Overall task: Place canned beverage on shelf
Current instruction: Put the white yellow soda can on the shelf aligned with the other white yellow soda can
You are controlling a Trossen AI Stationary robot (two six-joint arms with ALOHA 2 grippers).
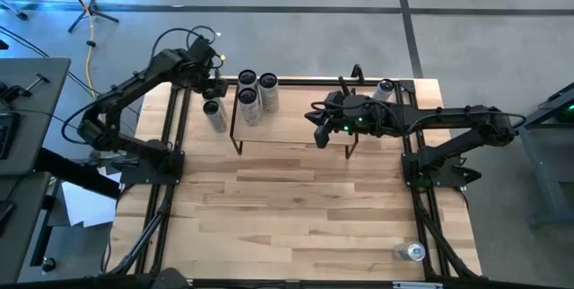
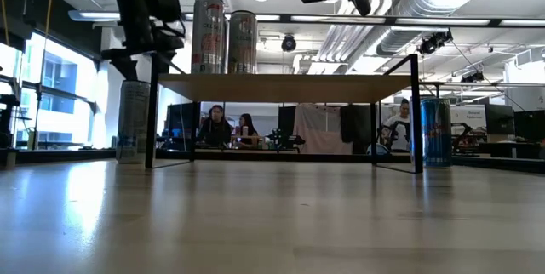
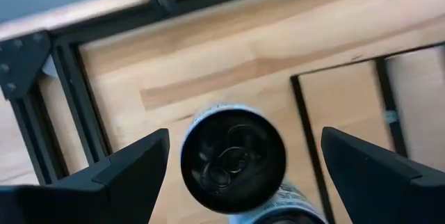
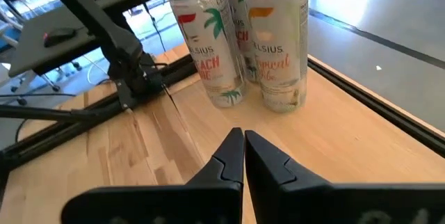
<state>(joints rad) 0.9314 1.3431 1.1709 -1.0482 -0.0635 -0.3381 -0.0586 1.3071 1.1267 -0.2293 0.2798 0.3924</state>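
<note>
A tall white can [image 3: 233, 160] stands upright on the table just left of the shelf [image 1: 296, 118], seen in the low view as the can [image 2: 134, 121]. My left gripper [image 3: 245, 133] hangs open above it, pointing steeply down, one finger on either side of the can's top and clear of it. Three white cans [image 1: 254, 90] stand on the far left part of the shelf top [image 4: 327, 133]. My right gripper [image 4: 243, 147] hovers shut over the middle of the shelf top, pointing at those cans [image 4: 274, 40].
A blue can [image 2: 436, 132] stands on the table right of the shelf, near the far edge [image 1: 386, 87]. Another can [image 1: 414, 251] is at the near right corner. Black rails [image 1: 175, 127] run along the table's sides. The near half of the table is bare wood.
</note>
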